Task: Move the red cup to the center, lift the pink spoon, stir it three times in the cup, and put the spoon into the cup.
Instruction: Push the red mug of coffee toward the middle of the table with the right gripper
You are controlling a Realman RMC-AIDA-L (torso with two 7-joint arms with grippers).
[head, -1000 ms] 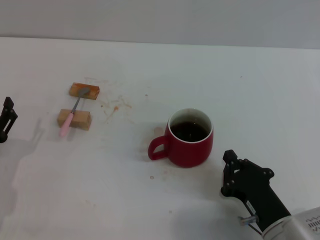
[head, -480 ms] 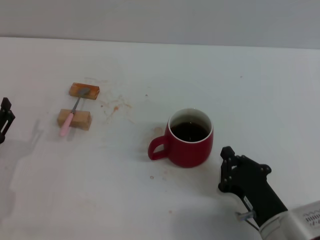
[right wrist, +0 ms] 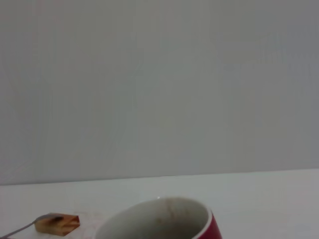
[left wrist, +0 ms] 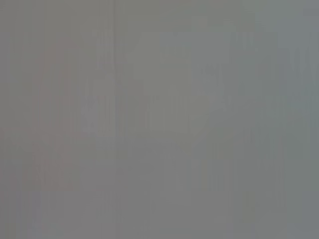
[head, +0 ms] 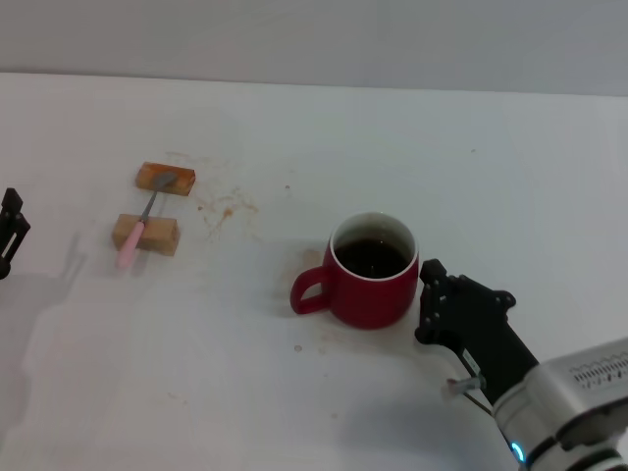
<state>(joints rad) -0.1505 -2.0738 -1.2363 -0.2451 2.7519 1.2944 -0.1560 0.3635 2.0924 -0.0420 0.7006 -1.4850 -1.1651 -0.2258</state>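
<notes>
Nearing the cup (head: 373,273), right gripper (head: 439,302) grip unclear; left gripper (head: 10,228) cropped; spoon (head: 140,225) well left.

Even, soft light — faint shadows only, with no glare. The left wrist view is a featureless grey blur.

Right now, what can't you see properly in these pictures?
- Left wrist view: plain grey blur, nothing shows.
- Left gripper: head view's left edge cuts it off.
- Squat dark-red ceramic mug: the right wrist view's bottom edge cuts away all but its rim.
- Slim pink-handled teaspoon, lying across two tan wooden blocks: bowl too small to make out.
- Right gripper, beside the mug: touching or not is unclear.
</notes>
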